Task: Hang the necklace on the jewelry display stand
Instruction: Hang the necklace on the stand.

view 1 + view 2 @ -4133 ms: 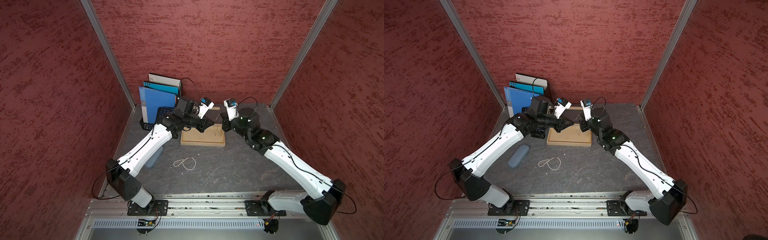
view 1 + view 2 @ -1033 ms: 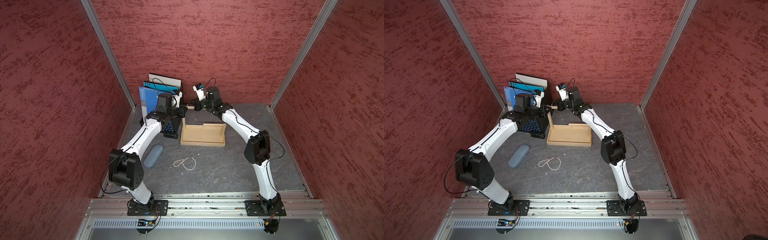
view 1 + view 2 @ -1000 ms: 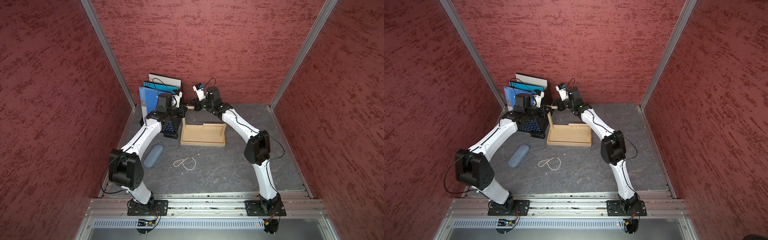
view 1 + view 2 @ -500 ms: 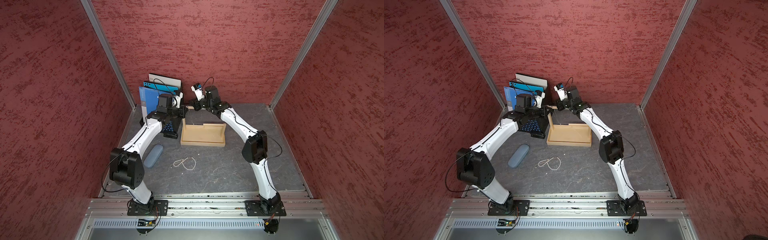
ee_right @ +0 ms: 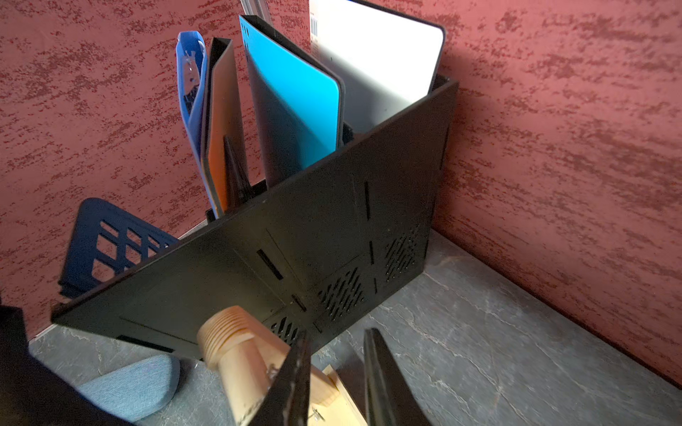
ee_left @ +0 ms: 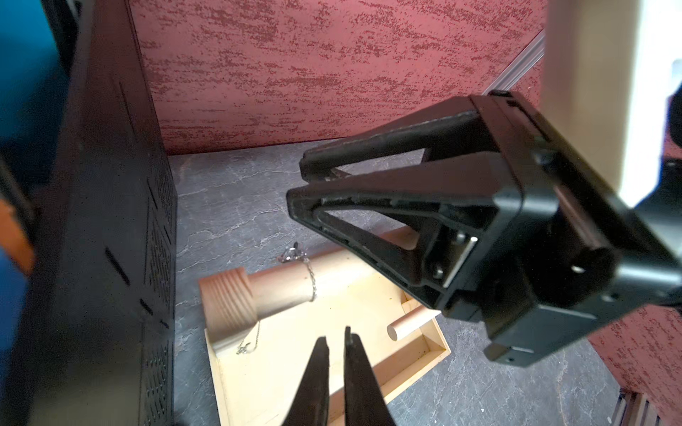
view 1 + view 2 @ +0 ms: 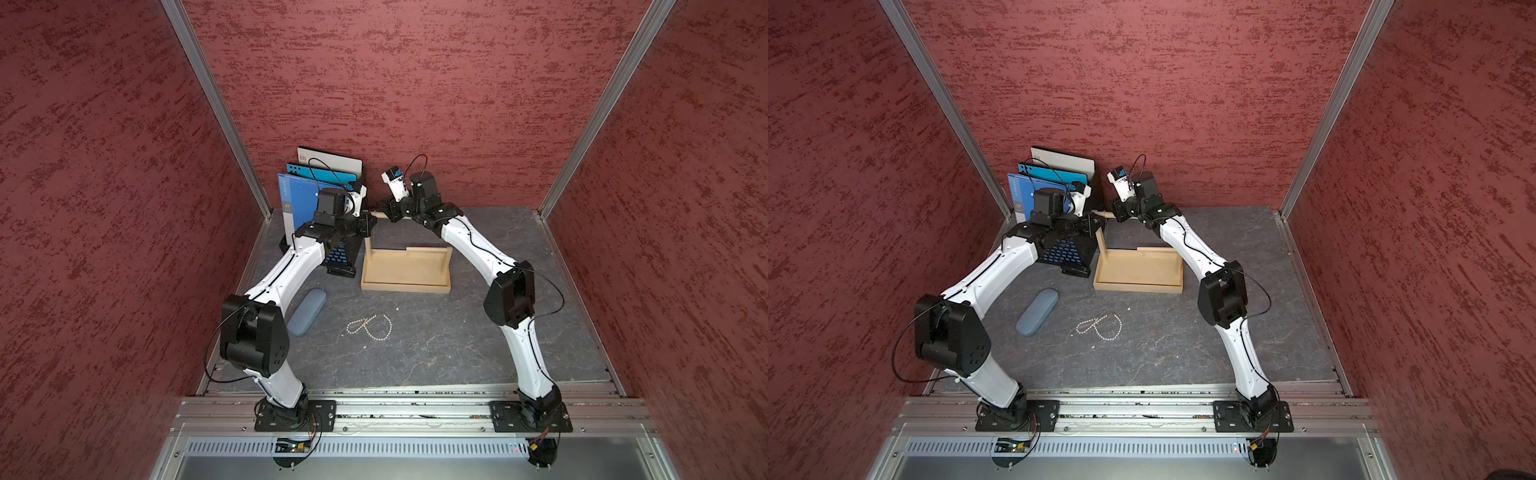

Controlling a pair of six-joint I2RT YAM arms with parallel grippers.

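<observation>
left end effector [image 6: 336,335] is nearly closed, a thin slit between its fingers, gripping nothing, above the jewelry display stand [image 7: 405,287], which sits on the table [image 7: 436,345] just beside one black rack [image 5: 295,239]. right end effector [image 5: 337,332] stands partly open and empty beside the dowel arm [image 6: 280,284]. the barcode label on the white folder [image 7: 332,164] is unreadable. two necklaces: one thin chain necklace [image 6: 313,282] draped over the dowel, one bead necklace [image 7: 370,327] on the table.

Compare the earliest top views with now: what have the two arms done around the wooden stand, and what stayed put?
Both arms lowered from higher over the jewelry display stand and swung toward the file rack. The left gripper and right gripper now sit slightly open at the end of the long dowel arm, where a thin chain necklace hangs unheld. Bead necklace, blue case and stand are unmoved.
</observation>
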